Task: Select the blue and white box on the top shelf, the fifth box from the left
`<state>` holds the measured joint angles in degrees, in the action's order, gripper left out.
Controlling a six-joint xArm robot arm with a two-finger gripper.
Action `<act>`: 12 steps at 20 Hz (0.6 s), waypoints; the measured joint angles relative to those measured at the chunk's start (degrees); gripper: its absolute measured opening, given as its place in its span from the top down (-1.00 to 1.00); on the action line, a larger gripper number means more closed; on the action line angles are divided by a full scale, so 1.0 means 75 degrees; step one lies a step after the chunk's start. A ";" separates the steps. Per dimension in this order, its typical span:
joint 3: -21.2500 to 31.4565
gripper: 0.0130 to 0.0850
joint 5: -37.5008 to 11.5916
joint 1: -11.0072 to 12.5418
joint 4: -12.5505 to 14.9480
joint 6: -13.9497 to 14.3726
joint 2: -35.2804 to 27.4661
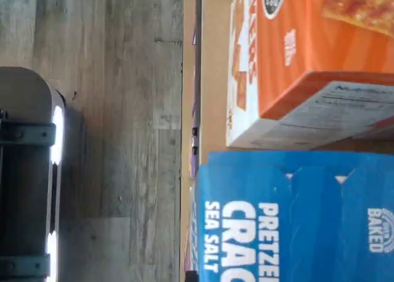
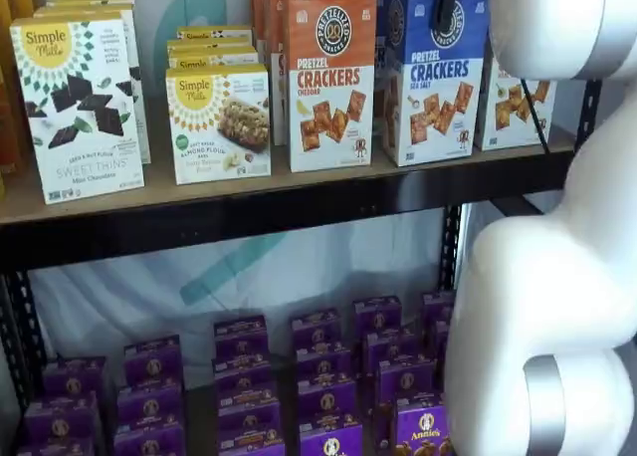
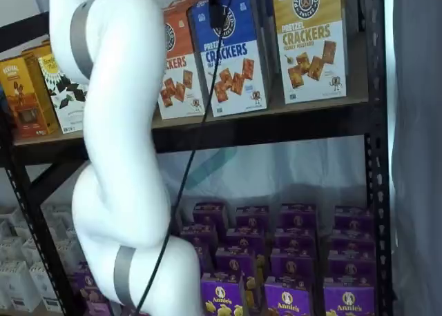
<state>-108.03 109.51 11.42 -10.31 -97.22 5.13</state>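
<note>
The blue and white box point(image 2: 433, 78) point(image 3: 231, 54) stands upright on the top shelf point(image 2: 249, 212) point(image 3: 276, 126), between an orange-topped cracker box point(image 2: 330, 78) point(image 3: 176, 74) and a yellow-topped one point(image 3: 311, 40). In both shelf views my gripper point(image 2: 445, 3) point(image 3: 216, 4) comes down from the upper edge. One black finger lies against the top of the box's front face, and the gripper is shut on the box. The wrist view shows the blue box point(image 1: 295, 220) from close up, with the orange-topped box point(image 1: 308, 60) beside it.
Simple Mills boxes point(image 2: 80, 103) fill the top shelf's left part. Purple Annie's boxes point(image 2: 328, 376) point(image 3: 290, 261) crowd the lower shelf. My white arm point(image 2: 557, 277) point(image 3: 117, 157) stands in front of the shelves, with a black cable point(image 3: 200, 123) hanging beside it. A black upright point(image 3: 376, 157) is at the right.
</note>
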 joint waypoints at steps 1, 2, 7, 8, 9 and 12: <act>0.0015 -0.33 0.0070 0.0005 0.0005 -0.0002 0.0042; 0.0035 -0.33 0.0150 0.0008 0.0010 -0.0003 0.0092; 0.0621 -0.33 0.0292 -0.0014 -0.0017 0.0043 0.0746; 0.0749 -0.33 0.0301 -0.0025 -0.0026 0.0060 0.0875; 0.0886 -0.33 0.0303 -0.0029 -0.0050 0.0074 0.1017; 0.1372 -0.33 0.0373 -0.0039 -0.0112 0.0118 0.1529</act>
<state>-97.75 112.31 11.13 -11.15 -96.33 16.59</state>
